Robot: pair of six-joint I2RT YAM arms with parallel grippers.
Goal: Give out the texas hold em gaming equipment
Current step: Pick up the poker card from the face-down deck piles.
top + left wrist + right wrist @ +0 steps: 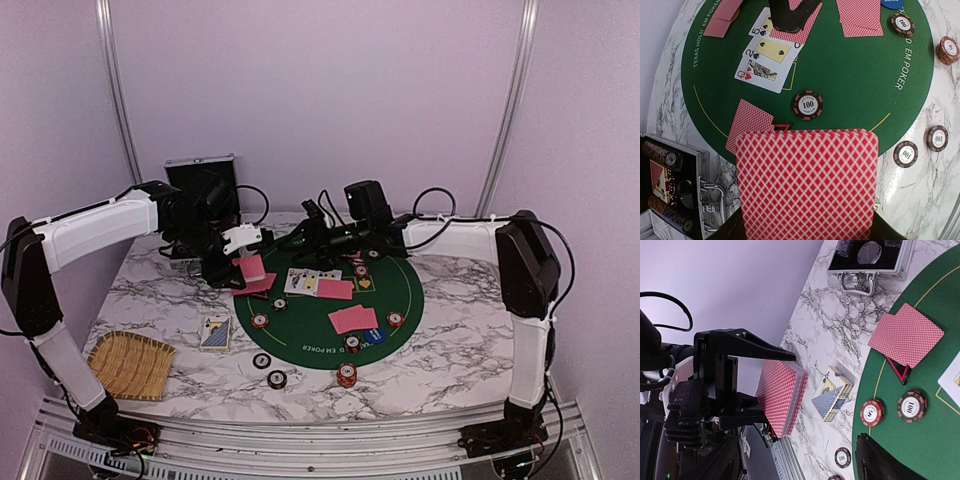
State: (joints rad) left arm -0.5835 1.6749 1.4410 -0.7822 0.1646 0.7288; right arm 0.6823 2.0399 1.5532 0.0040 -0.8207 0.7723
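The left gripper [782, 392] is clamping a deck of red-backed playing cards [807, 182] above the left edge of the round green mat [400, 290], where face-up cards [765, 60], face-down pairs [860, 20] and poker chips [808, 104] are lying. The right gripper [790, 20] is hovering over the face-up cards; it is open.

Cards [352, 319] lie on mat [310, 338], card box [215, 333] between mat and tray [132, 365].
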